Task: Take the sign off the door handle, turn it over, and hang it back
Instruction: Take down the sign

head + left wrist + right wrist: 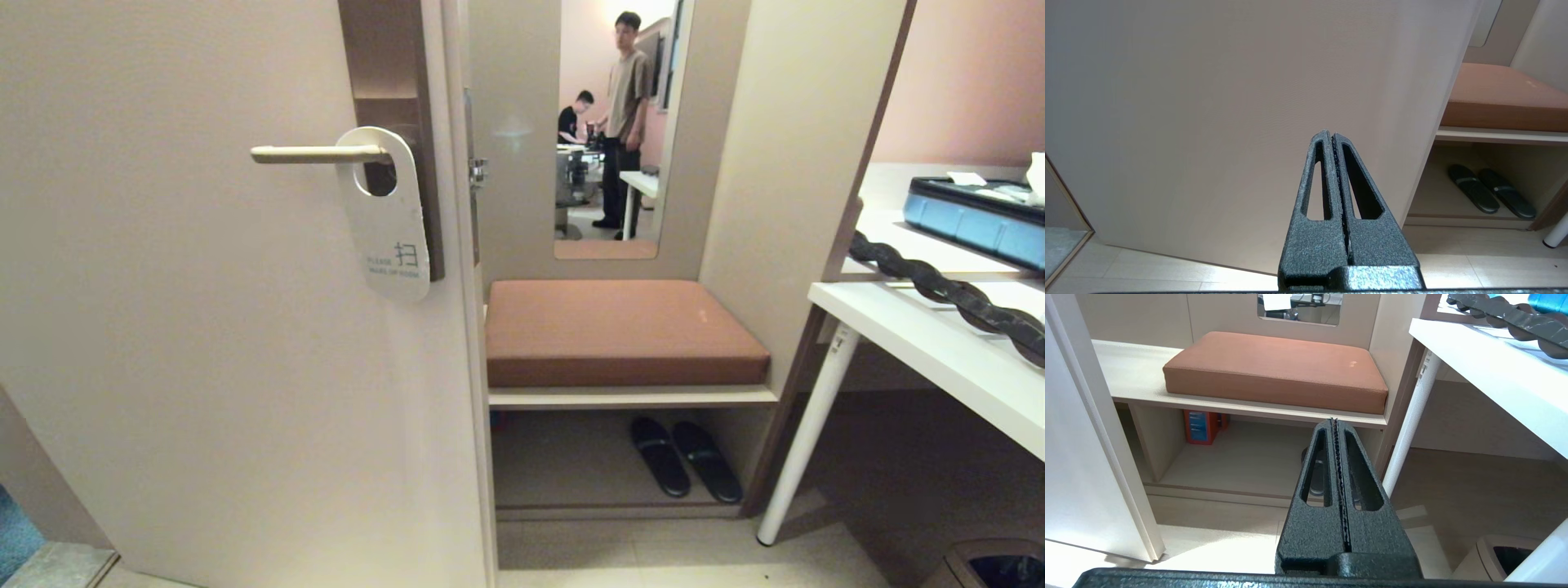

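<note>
The door (204, 343), a broad, smooth, pale matte panel, fills the left of the head view and serves as the landmark here. To its right stands a bench alcove with a padded, rust-brown cushion (624, 331), rectangular with softened edges, and a pair of dark slippers (684, 457) on the floor under it. On the door, near its right edge, the door handle (314, 153) is a slim, straight cream lever projecting level from a tall brown plate. The sign (390, 224) hangs from it by its round hole, a flat, rounded-end card, white face outward with bluish lettering. Nothing has been started, by my reading: the left gripper (1332, 136) sits low before the door's bare lower panel, the right gripper (1335, 421) faces the bench, both with fingers clenched and empty. The next move calls for raising an arm, parting its fingers and pinching the sign's lower edge to lift it off.
</note>
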